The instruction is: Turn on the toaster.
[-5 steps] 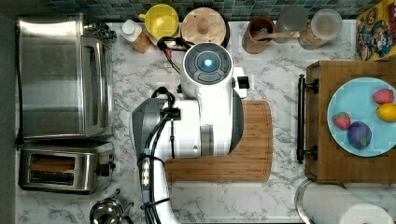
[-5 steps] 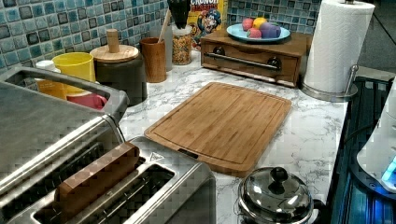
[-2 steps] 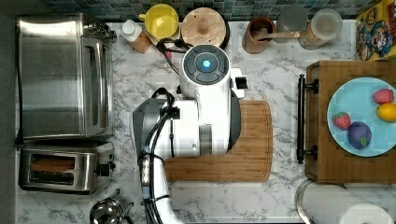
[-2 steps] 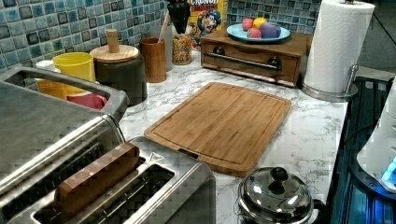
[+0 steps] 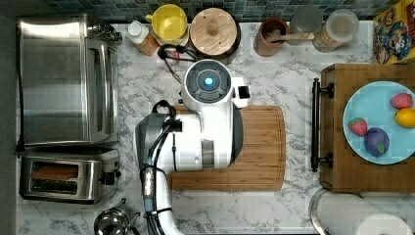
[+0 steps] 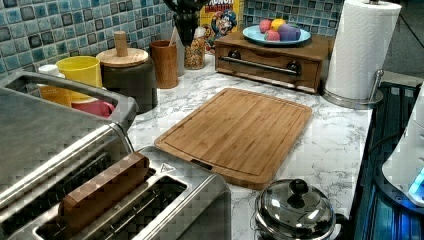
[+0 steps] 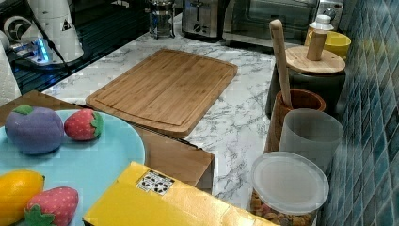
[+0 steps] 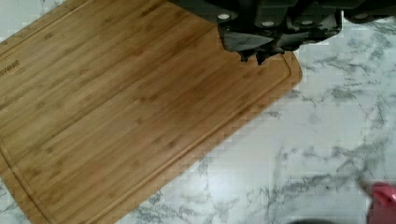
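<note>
The toaster (image 5: 63, 176) is a small steel box at the top view's lower left, its black lever knob (image 5: 110, 177) facing the counter's middle. One of its two slots holds a brown slice (image 6: 100, 192), seen close up in the left view. It also stands at the far end in the right view (image 7: 202, 19). My gripper (image 8: 252, 57) is shut and holds nothing. It hangs over a corner of the bamboo cutting board (image 8: 116, 116), well away from the toaster. In the left view my gripper (image 6: 186, 40) hangs by the back jars. In the top view the arm (image 5: 208, 122) covers it.
A large steel toaster oven (image 5: 68, 81) stands just behind the toaster. A lidded metal pot (image 6: 295, 212) sits beside the toaster's lever end. Jars, a yellow cup (image 5: 170, 22) and a lidded canister (image 5: 214, 32) line the back wall. A wooden box carries a fruit plate (image 5: 379, 122). A paper towel roll (image 6: 360, 50) stands near it.
The arm's wrist has drifted slightly lower, over the cutting board. Nothing else has moved.
</note>
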